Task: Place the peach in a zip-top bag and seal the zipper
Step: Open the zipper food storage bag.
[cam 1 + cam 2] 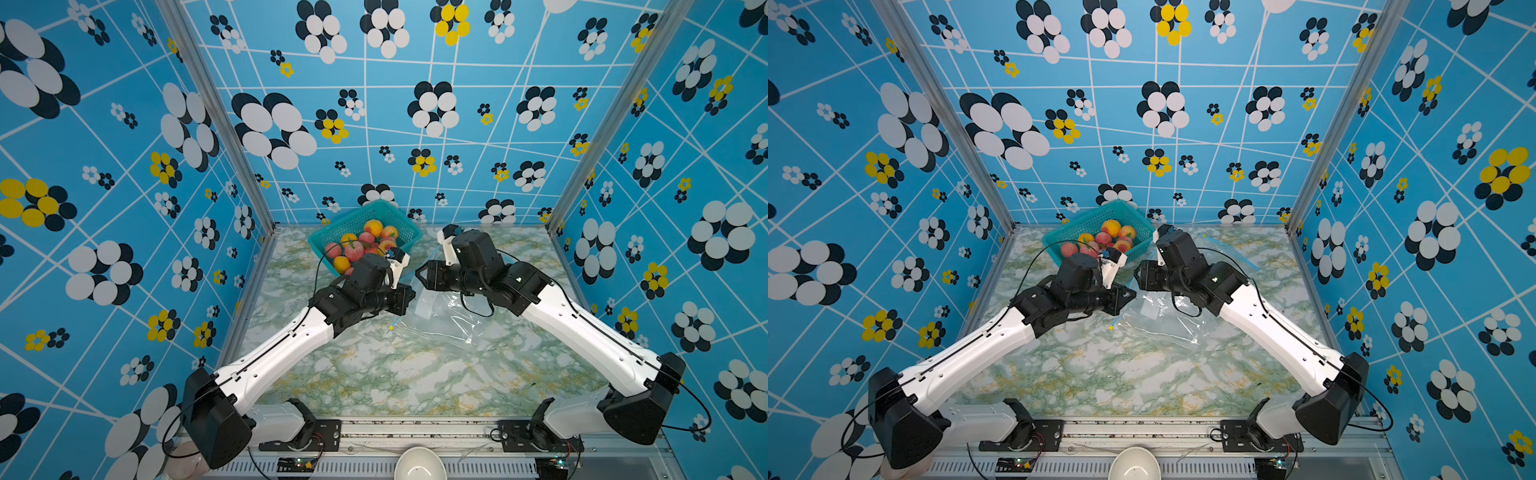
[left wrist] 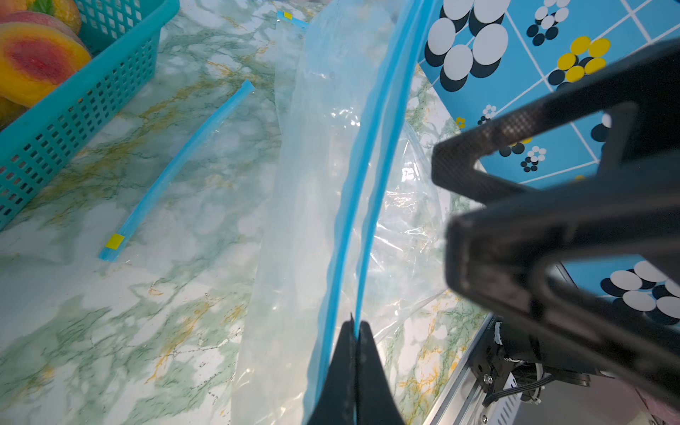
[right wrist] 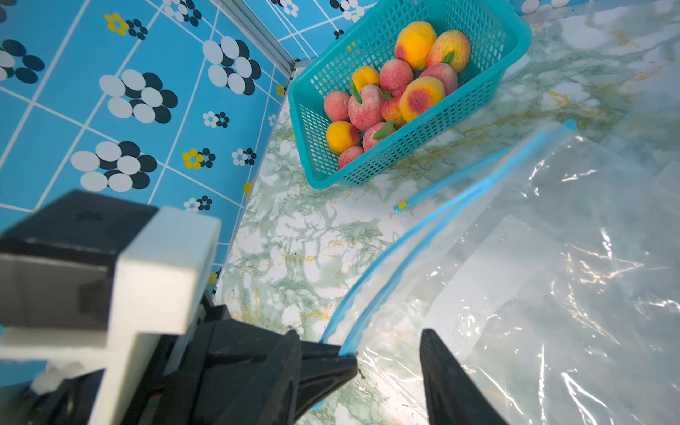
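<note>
Blue flower walls all round, with a green marble table (image 1: 415, 374) below. At the back left, a teal basket (image 1: 357, 218) full of peaches (image 1: 354, 250), none out yet. Next, the left gripper (image 2: 355, 331), pressed together on the blue zip edge (image 2: 358, 173) of the clear bag (image 1: 449, 320), holding that edge up off the table. To the right, the right gripper (image 3: 364, 368), spread wide with the same edge between its jaws, holding nothing. Looks like the step of opening the bag. Next: pinch one side of the edge, pull apart to make a wide mouth, then fetch a peach.
</note>
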Controlling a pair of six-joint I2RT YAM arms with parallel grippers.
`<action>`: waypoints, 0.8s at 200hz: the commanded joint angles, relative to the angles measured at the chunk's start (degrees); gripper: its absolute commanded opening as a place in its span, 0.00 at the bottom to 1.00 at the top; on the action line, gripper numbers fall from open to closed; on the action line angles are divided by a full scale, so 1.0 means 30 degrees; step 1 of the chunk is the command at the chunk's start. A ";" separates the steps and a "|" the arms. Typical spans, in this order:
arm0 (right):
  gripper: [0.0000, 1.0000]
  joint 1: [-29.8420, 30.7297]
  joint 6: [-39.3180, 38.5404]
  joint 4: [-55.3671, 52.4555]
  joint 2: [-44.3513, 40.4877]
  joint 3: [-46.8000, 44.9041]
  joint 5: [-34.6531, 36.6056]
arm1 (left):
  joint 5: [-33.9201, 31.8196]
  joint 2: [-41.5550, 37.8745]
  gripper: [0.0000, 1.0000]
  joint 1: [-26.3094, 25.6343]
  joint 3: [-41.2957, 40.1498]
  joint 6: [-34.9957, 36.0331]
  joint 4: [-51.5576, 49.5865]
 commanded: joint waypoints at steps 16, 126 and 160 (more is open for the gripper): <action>0.54 0.0372 0.0488 -0.0129 -0.1105 -0.1087 0.0363 | -0.1235 0.0705 0.00 -0.0038 0.1185 -0.0241 -0.1287; 0.47 0.0491 0.3096 0.3301 0.0887 -0.2943 0.0583 | -0.1314 0.0979 0.00 -0.0498 0.1403 0.0640 -0.1513; 0.43 0.0454 0.3716 0.3619 0.1110 -0.3270 0.1226 | -0.1186 0.0839 0.00 -0.0709 0.1269 0.0915 -0.1286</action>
